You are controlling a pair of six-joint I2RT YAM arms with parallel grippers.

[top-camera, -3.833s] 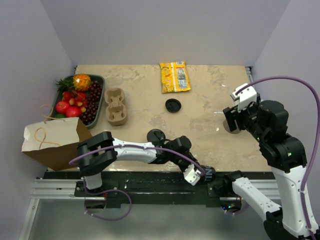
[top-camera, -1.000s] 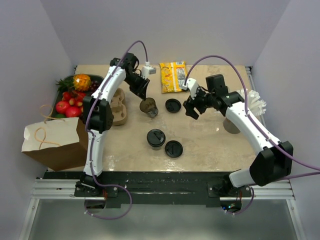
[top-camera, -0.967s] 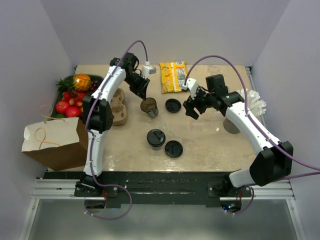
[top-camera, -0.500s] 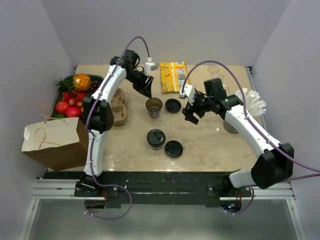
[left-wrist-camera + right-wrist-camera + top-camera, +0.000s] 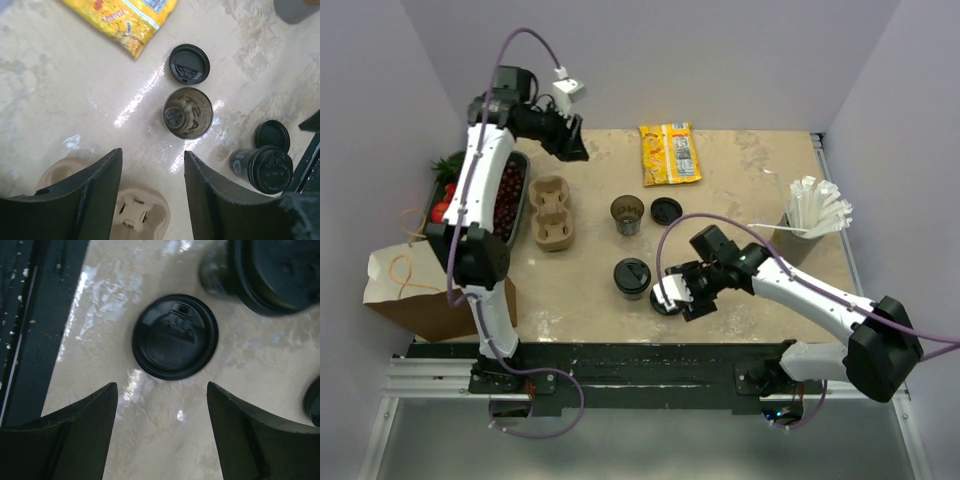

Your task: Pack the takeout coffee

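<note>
hovering lower-middle in the top view, the right tool (image 5: 678,298) is beside the lidded cup (image 5: 632,277). left wrist: left tool (image 5: 152,165) spread, empty, open cup (image 5: 188,112) at centre. right wrist: tool spread over a loose lid (image 5: 175,336); likely lidding, so next lower and pinch it.

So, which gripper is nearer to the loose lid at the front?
Right. The right gripper hovers just over the lid, with its open fingers on either side. The left gripper is far away at the back left, past the carrier.
</note>
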